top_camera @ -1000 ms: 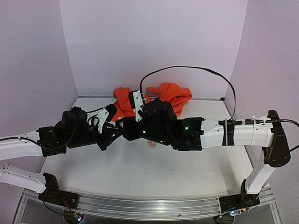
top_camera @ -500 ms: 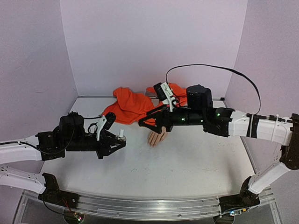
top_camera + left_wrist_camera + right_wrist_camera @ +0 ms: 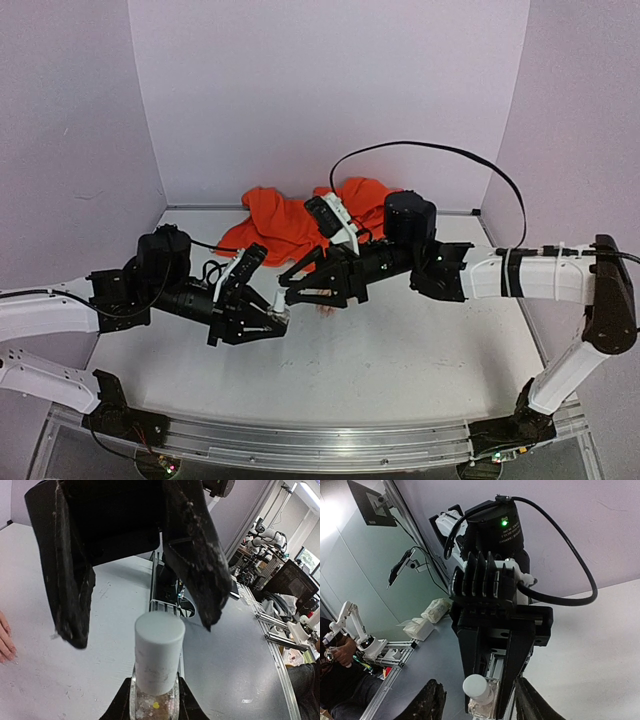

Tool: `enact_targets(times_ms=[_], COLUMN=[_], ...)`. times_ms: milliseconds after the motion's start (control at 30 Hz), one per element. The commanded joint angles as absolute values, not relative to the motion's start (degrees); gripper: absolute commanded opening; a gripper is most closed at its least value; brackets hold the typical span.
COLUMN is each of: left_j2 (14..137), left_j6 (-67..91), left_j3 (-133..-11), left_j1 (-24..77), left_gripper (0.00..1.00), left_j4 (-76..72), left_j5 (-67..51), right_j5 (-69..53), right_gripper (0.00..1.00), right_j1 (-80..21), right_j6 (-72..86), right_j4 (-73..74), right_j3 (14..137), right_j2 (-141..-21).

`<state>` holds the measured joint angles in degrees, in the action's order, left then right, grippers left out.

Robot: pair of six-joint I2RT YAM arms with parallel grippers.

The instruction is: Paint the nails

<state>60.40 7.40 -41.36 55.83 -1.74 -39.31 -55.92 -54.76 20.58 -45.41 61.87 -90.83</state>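
My left gripper (image 3: 280, 320) is shut on a small glass polish bottle (image 3: 156, 665) with a white cap and holds it upright; the bottle's cap also shows in the top view (image 3: 284, 316). My right gripper (image 3: 297, 290) is open, its two black fingers (image 3: 196, 555) spread on either side just above the cap without touching it. In the right wrist view the bottle (image 3: 481, 692) sits between my open right fingers (image 3: 433, 702). The flesh-coloured mannequin hand (image 3: 325, 311) lies mostly hidden under the right gripper; a few of its fingers (image 3: 5, 641) show, its nails too small to make out.
The hand's orange fabric sleeve (image 3: 275, 220) is bunched at the back of the white table (image 3: 400, 360). A black cable (image 3: 440, 152) arcs over the right arm. Purple walls close in the back and sides.
My left gripper has moved right and forward with the bottle. My right gripper has come down and left from over the hand to straddle the bottle cap.
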Motion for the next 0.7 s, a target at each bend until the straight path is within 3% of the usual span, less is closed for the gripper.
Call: enact_targets(times_ms=[0, 367, 500, 600, 667], left_j2=[61.5, 61.7, 59.2, 56.9, 55.8], left_j6=[6.6, 6.4, 6.8, 7.4, 8.1], left_j3=[-45.3, -45.1, -44.2, -43.5, -43.1], left_j1=[55.8, 55.8, 55.8, 55.8, 55.8], left_gripper=[0.0, 0.0, 0.0, 0.0, 0.0], left_j4=[-5.7, -5.8, -5.7, -4.4, -3.2], left_j5=[-42.9, -42.5, -32.8, -14.9, -0.2], right_j5=[-61.5, -62.5, -59.4, -45.6, -24.5], right_gripper=[0.46, 0.02, 0.0, 0.0, 0.0], right_j1=[-56.1, -57.7, -58.4, -59.9, -61.3], right_j6=[21.9, 23.2, 24.0, 21.0, 21.2], right_j4=[-51.1, -51.2, -50.4, -41.8, -33.5], right_j3=[65.4, 67.6, 67.0, 68.1, 70.1], right_j2=[-92.9, -95.4, -95.4, -95.3, -95.8])
